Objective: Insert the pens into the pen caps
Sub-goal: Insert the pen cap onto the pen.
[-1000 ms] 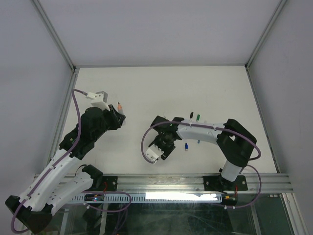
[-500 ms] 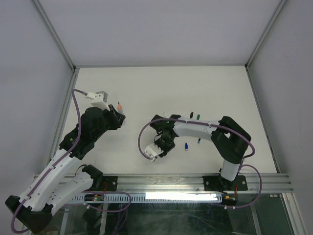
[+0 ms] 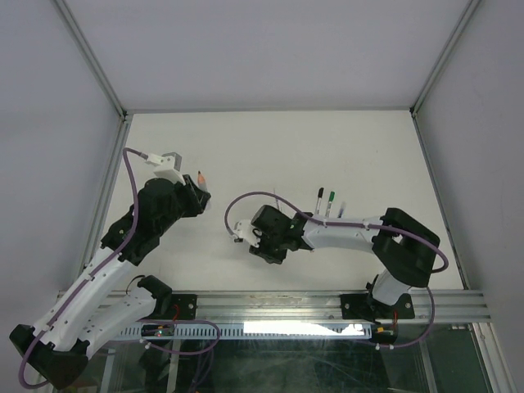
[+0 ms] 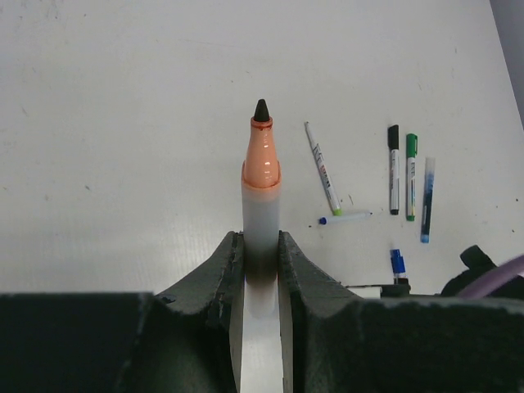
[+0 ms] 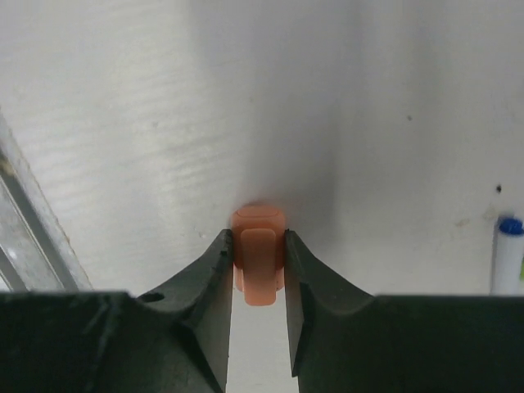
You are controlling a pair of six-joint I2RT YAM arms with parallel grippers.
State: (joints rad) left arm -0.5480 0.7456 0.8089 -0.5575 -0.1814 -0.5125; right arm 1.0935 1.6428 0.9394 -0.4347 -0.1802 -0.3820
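My left gripper (image 4: 260, 246) is shut on a white pen (image 4: 261, 192) with an orange neck and a black tip, held uncapped above the table; it also shows in the top view (image 3: 200, 178). My right gripper (image 5: 259, 246) is shut on an orange pen cap (image 5: 259, 262) close over the table, near the middle front in the top view (image 3: 264, 248). Other pens lie to the right: a white one with a green end (image 4: 322, 168), a black-capped one (image 4: 394, 168), a green-capped one (image 4: 411, 176) and a blue one (image 4: 426, 201).
A short white pen with a blue tip (image 4: 344, 218) and a loose blue cap (image 4: 397, 264) lie near the right arm. A blue-ended pen (image 5: 509, 254) shows at the right wrist view's edge. The metal rail (image 3: 270, 304) runs along the near edge.
My right gripper has shut on the orange cap, its wrist turned, uncovering the pens behind it. The left arm and its pen have not moved.
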